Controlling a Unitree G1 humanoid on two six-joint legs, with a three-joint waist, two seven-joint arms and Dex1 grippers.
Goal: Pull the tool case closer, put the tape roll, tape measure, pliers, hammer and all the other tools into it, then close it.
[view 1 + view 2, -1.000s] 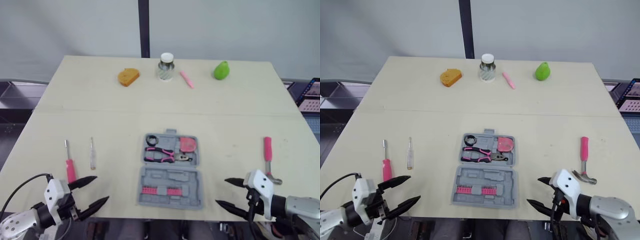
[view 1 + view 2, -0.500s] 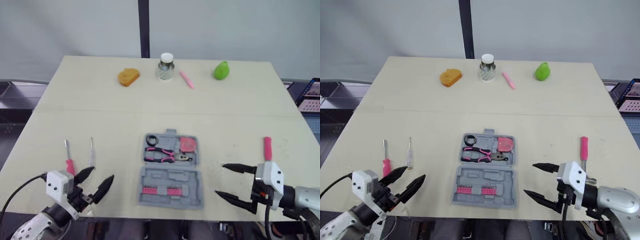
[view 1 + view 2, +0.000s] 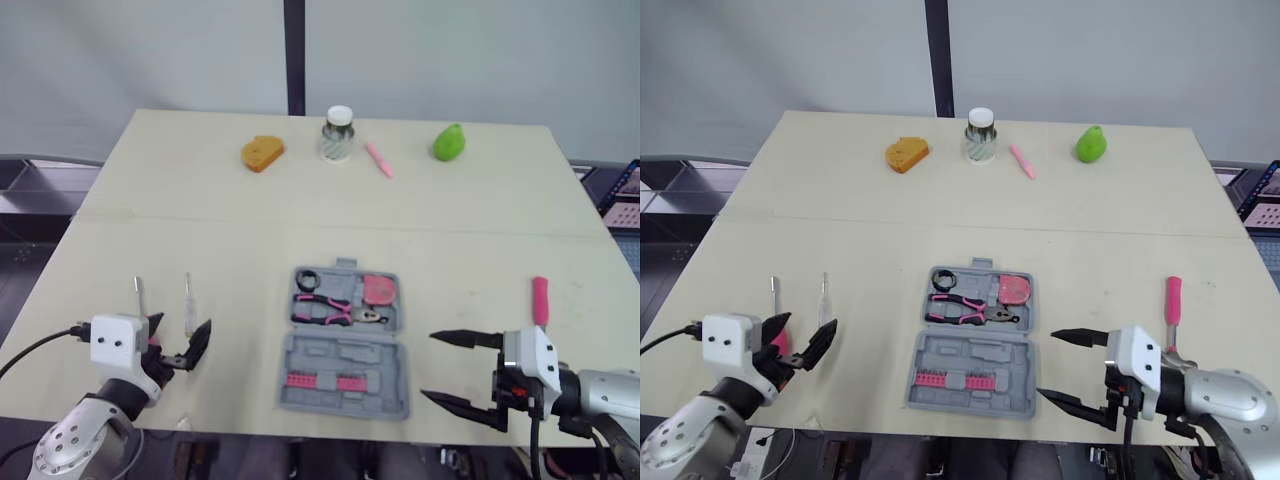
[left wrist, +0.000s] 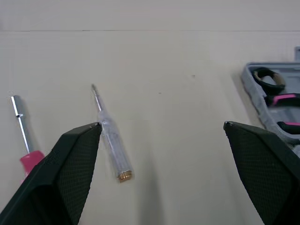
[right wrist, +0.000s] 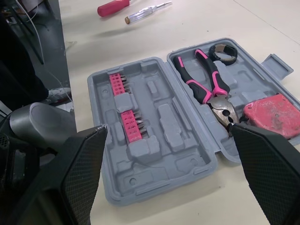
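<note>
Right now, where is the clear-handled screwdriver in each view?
Left eye view: clear screwdriver, left of the tool case.
Right eye view: clear screwdriver, left of the case.
Left wrist view: clear screwdriver, between the pink screwdriver and the case.
Right wrist view: clear screwdriver, beyond the case.
Shared landmark: the tool case.

Loads of bare pale wooden table [image 3: 240,250] across the middle band, nothing to dodge there. The far edge has a row: an orange wedge-shaped block [image 3: 262,153], a glass jar with a white lid [image 3: 339,134], a thin pink stick [image 3: 379,160] and a green pear-shaped thing [image 3: 449,142], with gaps between them.

Near centre, the open grey plastic tool case [image 3: 350,352] hogs the spot, with clear strips on both sides. On the left, a clear-handled tester screwdriver [image 3: 188,308] and a pink-handled screwdriver [image 4: 22,131] lie side by side, with the left gripper [image 3: 180,324] over their near ends. On the right, a pink-handled hammer [image 3: 540,300] lies just behind the right gripper [image 3: 430,366]. Its head is hidden, I think.
</note>
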